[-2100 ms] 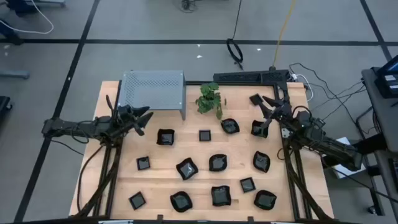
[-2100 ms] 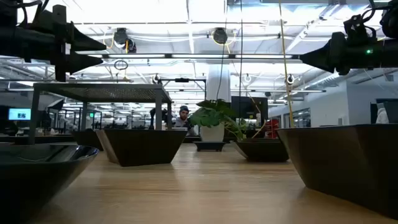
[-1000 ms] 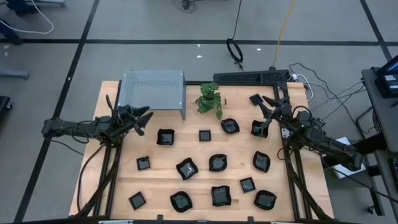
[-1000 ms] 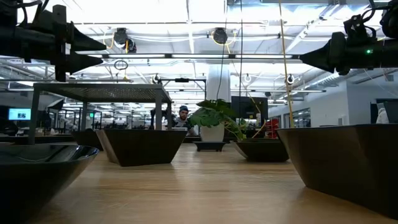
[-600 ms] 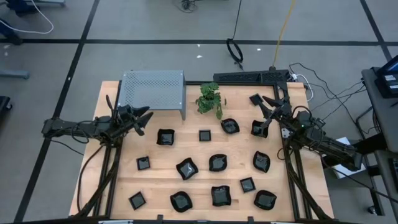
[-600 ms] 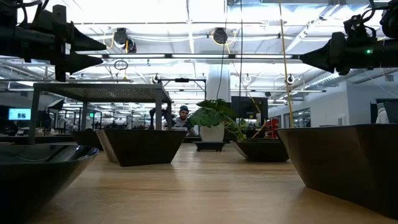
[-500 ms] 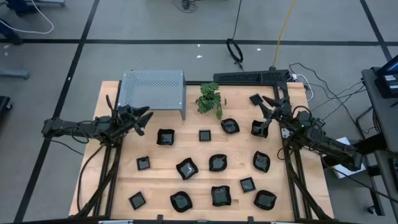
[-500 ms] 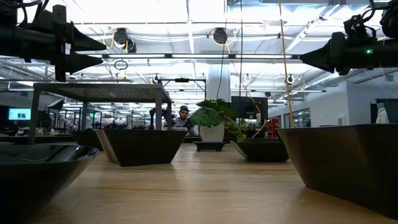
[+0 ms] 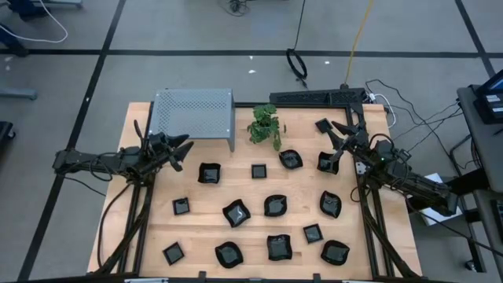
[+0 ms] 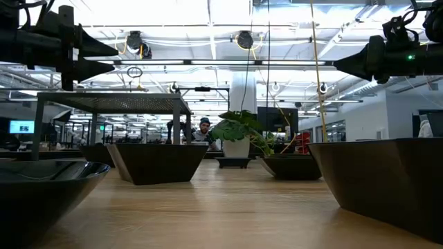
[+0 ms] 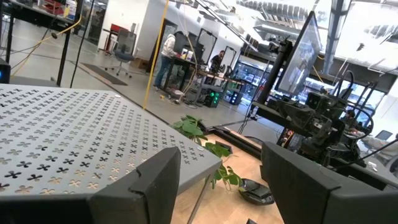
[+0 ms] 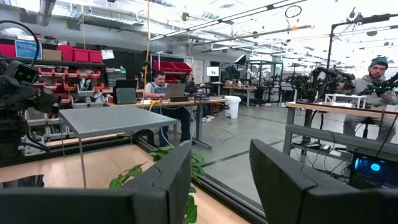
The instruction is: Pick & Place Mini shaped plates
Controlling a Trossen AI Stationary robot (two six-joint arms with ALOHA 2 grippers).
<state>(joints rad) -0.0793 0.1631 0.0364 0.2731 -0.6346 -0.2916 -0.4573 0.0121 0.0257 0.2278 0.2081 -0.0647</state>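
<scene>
Several small glossy black plates lie flat on the wooden table (image 9: 149,236), among them a square one (image 9: 208,173), a wavy one (image 9: 236,213) and one at the right (image 9: 328,162). My left gripper (image 9: 181,152) is open and empty above the table's left side, beside the grey perforated box (image 9: 192,112); its own view (image 11: 221,186) looks over the box top. My right gripper (image 9: 335,141) is open and empty, held above the table's right side near the right plate; it also shows in its own view (image 12: 221,180).
A small green plant (image 9: 266,126) stands at the far middle, right of the box. A black bar (image 9: 318,96) with cables lies along the far edge. People sit at desks in the room beyond (image 12: 163,84). Bare wood shows between the plates.
</scene>
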